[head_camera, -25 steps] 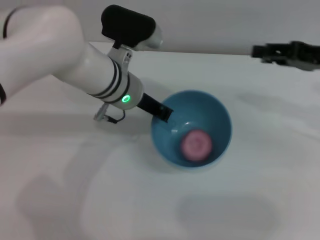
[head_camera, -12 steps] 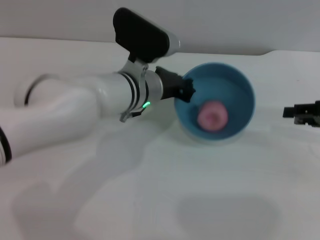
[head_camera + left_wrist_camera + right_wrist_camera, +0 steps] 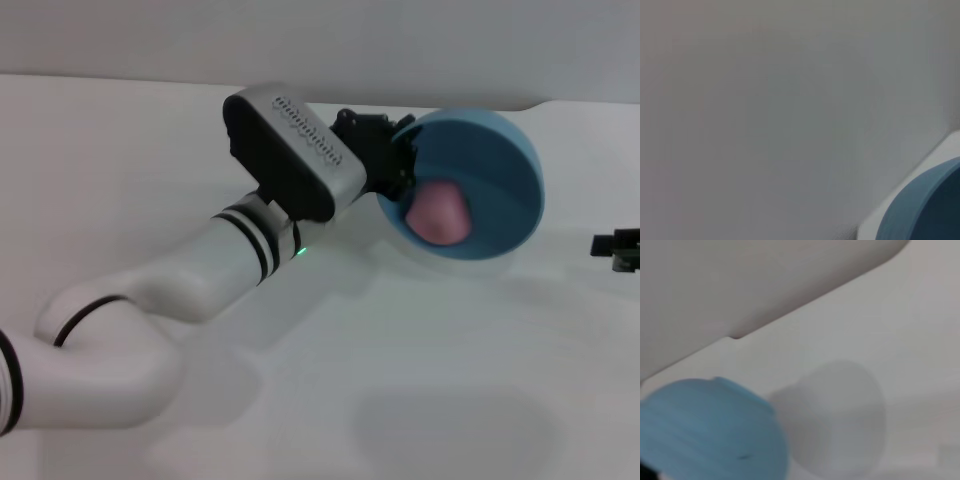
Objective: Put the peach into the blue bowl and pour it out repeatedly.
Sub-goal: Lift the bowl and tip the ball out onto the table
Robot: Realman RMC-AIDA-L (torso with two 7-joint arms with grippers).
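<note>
In the head view my left gripper (image 3: 392, 158) is shut on the rim of the blue bowl (image 3: 490, 190) and holds it lifted off the table, tipped steeply on its side with its opening facing me. The pink peach (image 3: 440, 213) lies inside against the lower wall. The bowl's rim shows in the left wrist view (image 3: 920, 207) and its outside in the right wrist view (image 3: 705, 432). My right gripper (image 3: 618, 248) is parked at the far right edge, apart from the bowl.
The white table (image 3: 420, 400) stretches under the bowl, with the bowl's shadow on it. A grey wall (image 3: 400, 40) runs along the back edge. My left arm (image 3: 200, 280) reaches across the left half of the table.
My left gripper has raised the bowl up and to the right and tipped it further. The peach has slid toward the bowl's lower wall.
</note>
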